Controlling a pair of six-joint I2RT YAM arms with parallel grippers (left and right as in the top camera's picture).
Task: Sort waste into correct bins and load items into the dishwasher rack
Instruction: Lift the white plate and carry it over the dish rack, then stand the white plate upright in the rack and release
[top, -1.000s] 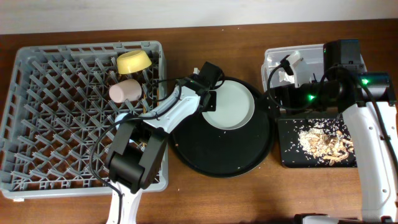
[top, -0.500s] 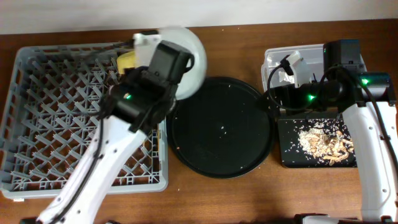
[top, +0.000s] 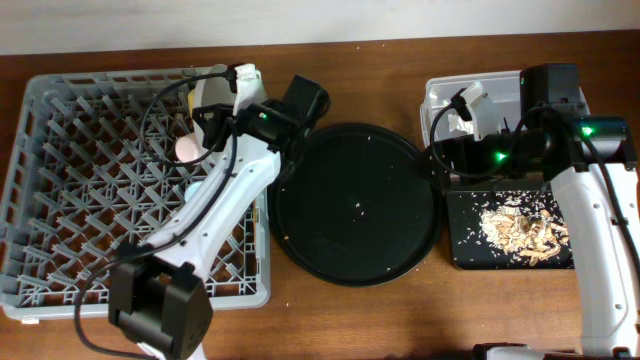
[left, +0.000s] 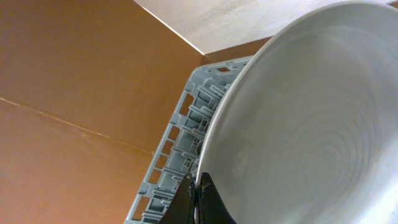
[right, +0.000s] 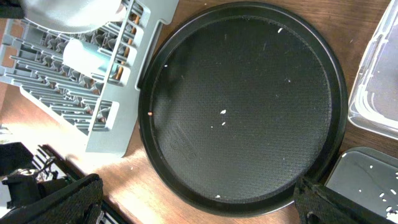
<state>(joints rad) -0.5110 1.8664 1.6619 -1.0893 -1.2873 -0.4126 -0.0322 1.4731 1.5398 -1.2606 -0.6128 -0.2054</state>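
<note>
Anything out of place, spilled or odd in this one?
Only a small mess: a few pale crumbs lie scattered on the large round black tray, outside the shallow black tray that holds the food scraps. The plate stands on edge over the rack, clamped by the left gripper. Nothing looks damaged.

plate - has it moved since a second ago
Yes: the plate has gone left off the round black tray, where it lay, to the far right corner of the dishwasher rack, gripped by the left gripper.
</note>
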